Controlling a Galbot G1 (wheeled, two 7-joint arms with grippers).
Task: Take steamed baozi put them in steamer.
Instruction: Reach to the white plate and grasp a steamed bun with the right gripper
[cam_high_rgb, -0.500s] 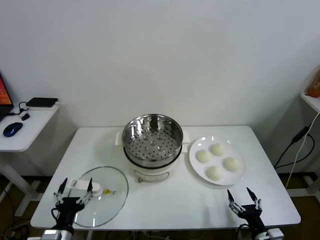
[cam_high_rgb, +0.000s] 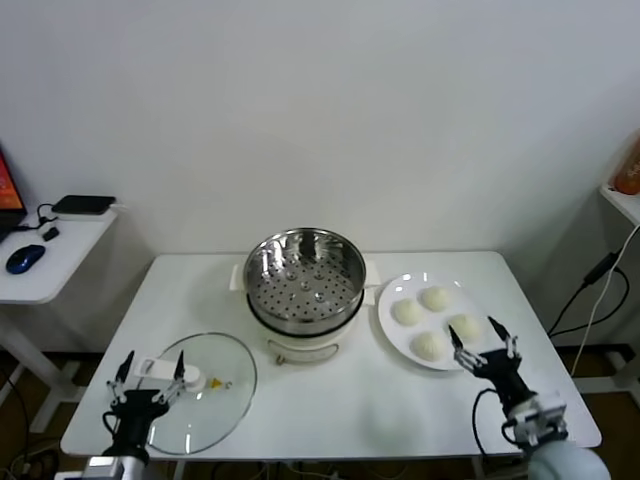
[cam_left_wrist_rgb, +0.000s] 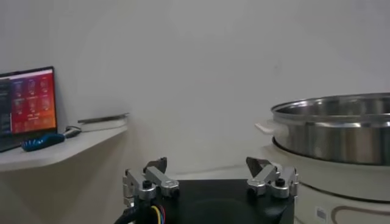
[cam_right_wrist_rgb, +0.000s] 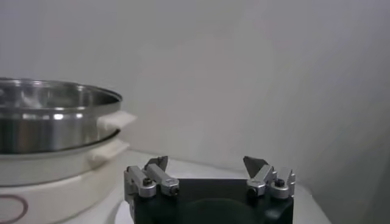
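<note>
Four cream-white baozi sit on a white plate (cam_high_rgb: 398, 336) right of the steamer: two at the back (cam_high_rgb: 406, 312) (cam_high_rgb: 435, 298), two at the front (cam_high_rgb: 428, 345) (cam_high_rgb: 464, 326). The steel steamer (cam_high_rgb: 304, 281) with its perforated tray stands mid-table; its rim also shows in the left wrist view (cam_left_wrist_rgb: 341, 125) and the right wrist view (cam_right_wrist_rgb: 52, 115). My right gripper (cam_high_rgb: 482, 338) is open and empty, at the plate's front right edge beside the front right baozi. My left gripper (cam_high_rgb: 150, 372) is open and empty over the front left of the table.
A round glass lid (cam_high_rgb: 200, 388) lies flat on the table at the front left, under my left gripper. A side desk (cam_high_rgb: 50, 260) with a mouse and a black box stands far left. Cables hang at the right of the table.
My right gripper has risen and moved forward from the table's front edge to the plate's front right rim. The left gripper has barely moved.
</note>
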